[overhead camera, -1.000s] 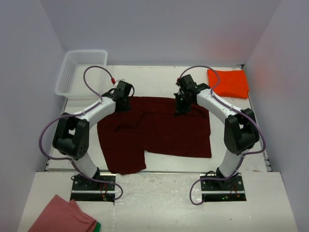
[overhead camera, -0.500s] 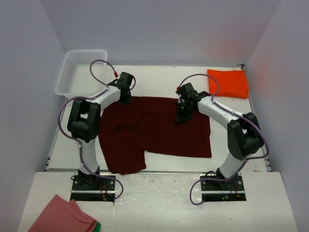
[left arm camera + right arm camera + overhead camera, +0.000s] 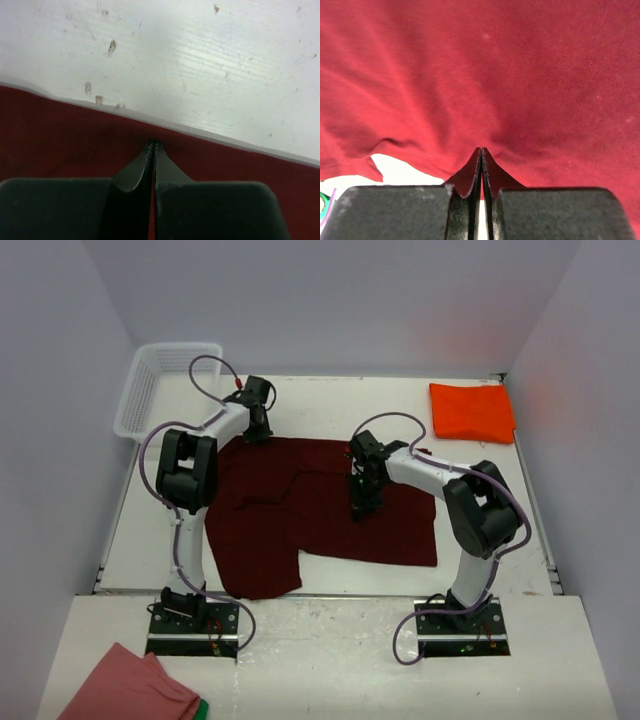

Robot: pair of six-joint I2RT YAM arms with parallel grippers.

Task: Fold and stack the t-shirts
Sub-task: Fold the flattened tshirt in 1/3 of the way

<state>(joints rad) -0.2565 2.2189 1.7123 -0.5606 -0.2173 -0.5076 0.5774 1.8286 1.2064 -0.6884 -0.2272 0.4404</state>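
The maroon t-shirt (image 3: pixel 320 510) lies spread open across the middle of the worktop (image 3: pixel 320 400), mostly flat. One flap hangs toward the near left edge, and a few creases run through its middle. The orange t-shirt (image 3: pixel 472 412) sits well apart from it in the far right corner, already folded into a neat rectangle.

My left tool (image 3: pixel 258 428) is down at the far left corner of the maroon t-shirt. On the left wrist camera I see its fingers (image 3: pixel 167 170) pressed tight together, with the tips right on the fabric just inside the hem. The cloth lies smooth at the tips, so I read it as shut but empty. Bare scuffed worktop fills the view beyond the hem.

My right tool (image 3: pixel 362 502) is over the middle of the same shirt, a little right of centre. On the right wrist camera its fingers (image 3: pixel 495 175) are also clamped together, and the cloth lies flat beneath the tips, so it is holding nothing. A sliver of white surface shows under the fabric edge at the lower left of that view.

Further out, a white basket (image 3: pixel 165 385) stands at the far left corner. A salmon-pink cloth (image 3: pixel 130 688) with a green edge lies on the near left ledge beside the left arm's base.
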